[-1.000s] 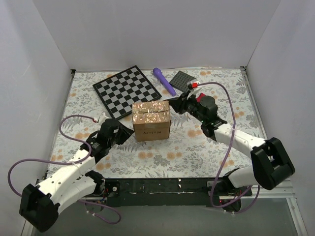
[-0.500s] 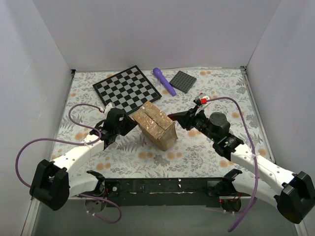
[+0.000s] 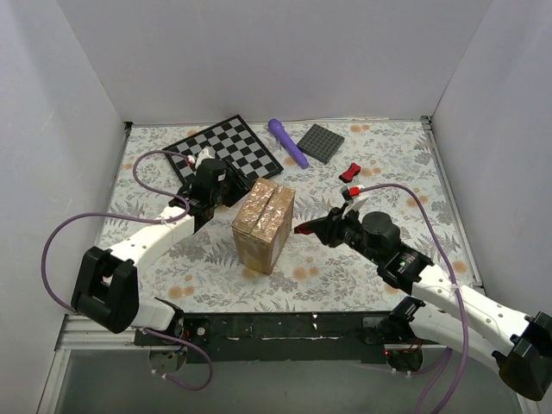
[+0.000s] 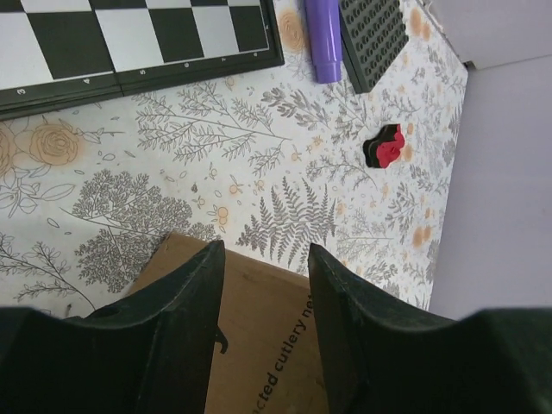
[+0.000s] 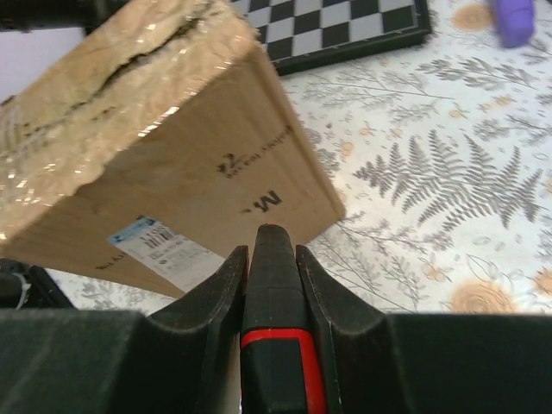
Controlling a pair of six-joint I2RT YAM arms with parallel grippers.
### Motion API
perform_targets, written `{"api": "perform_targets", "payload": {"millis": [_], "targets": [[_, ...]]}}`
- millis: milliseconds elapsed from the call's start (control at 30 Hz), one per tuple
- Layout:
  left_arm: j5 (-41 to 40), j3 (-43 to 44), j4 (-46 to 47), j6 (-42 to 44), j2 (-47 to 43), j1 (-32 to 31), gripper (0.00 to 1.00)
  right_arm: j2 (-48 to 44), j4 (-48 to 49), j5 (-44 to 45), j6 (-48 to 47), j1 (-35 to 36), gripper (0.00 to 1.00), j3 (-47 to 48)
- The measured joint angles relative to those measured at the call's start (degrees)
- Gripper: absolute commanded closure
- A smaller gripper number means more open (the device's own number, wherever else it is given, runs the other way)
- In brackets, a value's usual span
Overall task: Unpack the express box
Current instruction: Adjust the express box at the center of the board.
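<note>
The express box is a brown carton with shiny tan tape over its shut top, standing at the middle of the mat. My left gripper is open at the box's far left side. In the left wrist view its jaws stand apart over a printed side of the box. My right gripper is shut on a black and red cutter whose tip points at the box's right side, a little short of it. The right wrist view shows the cutter before the labelled box side.
A chessboard, a purple cylinder and a dark grey studded plate lie at the back. A small red and black piece lies on the mat right of the box. White walls close three sides.
The box has turned and shifted slightly nearer. My left gripper moved from its near left to its far left. My right arm drew back with the cutter. The red and black piece now lies uncovered on the mat.
</note>
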Motion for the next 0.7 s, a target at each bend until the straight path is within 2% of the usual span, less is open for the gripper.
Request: {"api": "perform_targets", "payload": {"millis": [167, 400, 567, 700], "targets": [[-4.9, -1.8, -1.7, 0.5, -4.9, 0.5, 0.54, -1.1, -3.7, 6.4, -0.1, 0.0, 0.99, -0.1], [-14.0, -8.6, -11.1, -0.7, -21.4, 3.8, 0.53, 2.8, -4.5, 17.0, -0.3, -0.6, 0.99, 1.6], [-15.2, -9.5, -17.9, -3.5, -31.3, 3.9, 0.53, 12.5, 1.6, 19.8, -1.6, -5.0, 0.99, 7.8], [-12.0, -13.5, -20.9, -6.5, -35.9, 3.9, 0.55, 24.5, 6.2, 16.9, -3.1, -9.4, 0.99, 18.1]]}}
